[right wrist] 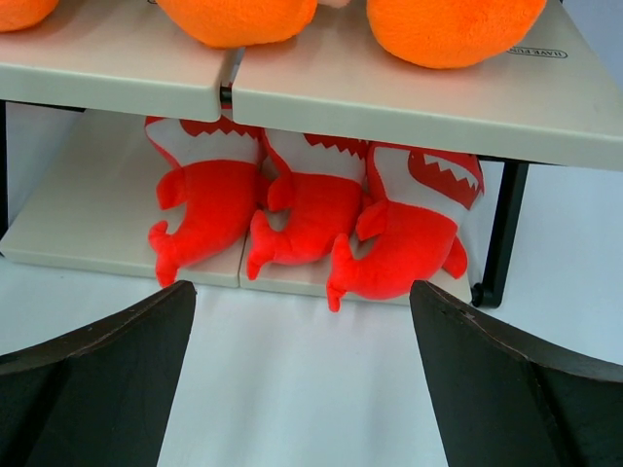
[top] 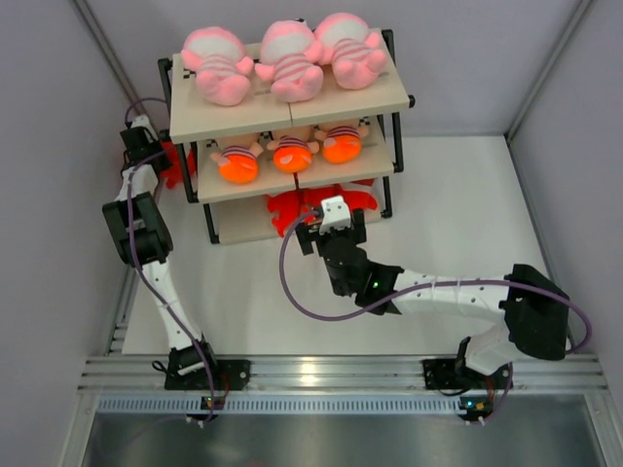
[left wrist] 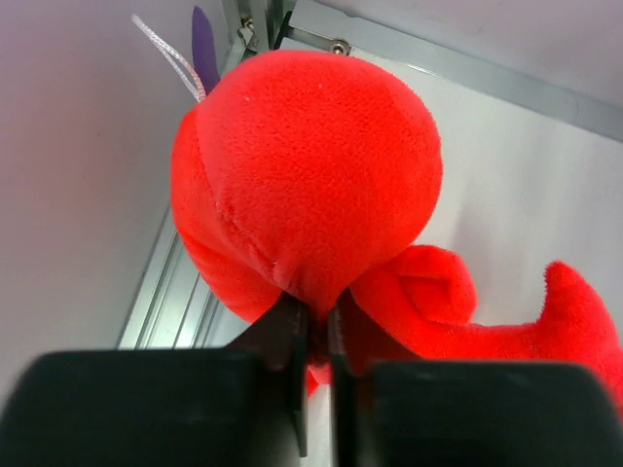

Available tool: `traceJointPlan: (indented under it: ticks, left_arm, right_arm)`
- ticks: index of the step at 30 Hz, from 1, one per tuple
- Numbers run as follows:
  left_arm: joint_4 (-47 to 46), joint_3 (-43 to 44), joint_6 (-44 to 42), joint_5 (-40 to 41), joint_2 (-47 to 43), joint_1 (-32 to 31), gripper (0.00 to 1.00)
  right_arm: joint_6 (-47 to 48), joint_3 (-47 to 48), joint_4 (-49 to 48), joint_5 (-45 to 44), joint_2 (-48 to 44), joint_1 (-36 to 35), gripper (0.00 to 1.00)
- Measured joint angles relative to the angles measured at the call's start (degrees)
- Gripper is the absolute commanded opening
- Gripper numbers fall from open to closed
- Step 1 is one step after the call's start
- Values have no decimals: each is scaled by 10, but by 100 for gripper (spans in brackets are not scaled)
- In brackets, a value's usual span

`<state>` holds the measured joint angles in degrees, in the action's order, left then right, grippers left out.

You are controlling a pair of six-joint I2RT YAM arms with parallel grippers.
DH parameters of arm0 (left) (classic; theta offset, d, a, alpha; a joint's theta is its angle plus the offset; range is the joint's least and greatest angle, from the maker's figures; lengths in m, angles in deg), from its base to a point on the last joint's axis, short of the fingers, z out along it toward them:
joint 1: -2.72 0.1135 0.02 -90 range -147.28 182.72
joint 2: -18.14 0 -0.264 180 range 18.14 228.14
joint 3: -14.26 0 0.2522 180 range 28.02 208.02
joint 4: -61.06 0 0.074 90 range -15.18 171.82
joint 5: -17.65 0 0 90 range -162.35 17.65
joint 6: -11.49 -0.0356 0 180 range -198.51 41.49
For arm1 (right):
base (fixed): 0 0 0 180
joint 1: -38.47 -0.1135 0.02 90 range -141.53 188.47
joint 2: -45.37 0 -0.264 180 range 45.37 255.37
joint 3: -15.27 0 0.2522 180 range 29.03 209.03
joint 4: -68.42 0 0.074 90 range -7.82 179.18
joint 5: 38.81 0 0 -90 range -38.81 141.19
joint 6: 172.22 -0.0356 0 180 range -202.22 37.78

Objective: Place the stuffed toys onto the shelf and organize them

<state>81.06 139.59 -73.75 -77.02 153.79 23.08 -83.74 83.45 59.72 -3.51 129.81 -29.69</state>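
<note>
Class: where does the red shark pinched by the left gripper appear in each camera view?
Top external: red shark, far left, beside the shelf's left posts, mostly hidden.
Left wrist: red shark fills the centre.
Right wrist: not in it; those three sharks are others.
Shared landmark: the white tabletop.

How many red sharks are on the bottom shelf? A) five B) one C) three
C: the right wrist view shows three red sharks lined up side by side on the bottom board, under the shelf with the orange toys.
</note>
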Motion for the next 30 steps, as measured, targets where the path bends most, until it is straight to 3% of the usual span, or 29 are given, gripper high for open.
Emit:
traceJointPlan:
  ticks: [7, 11, 17, 23, 30]
  left_arm:
    - [-15, -30, -20, -16, -12, 4, 0]
    - [-25, -111, -24, -27, -68, 11, 0]
    - [6, -304, -50, -37, -233, 15, 0]
    - [34, -504, -53, -50, -433, 49, 0]
    - [121, -609, -101, -67, -665, 93, 0]
  right_arm:
    - [-11, 0, 16, 0, -3, 0, 92]
    - [-28, 0, 40, 14, -26, 0, 91]
    - [-41, 23, 92, 125, -59, -1, 91]
    - [-57, 66, 139, 295, -53, -10, 92]
    - [-99, 106, 149, 457, -1, -18, 97]
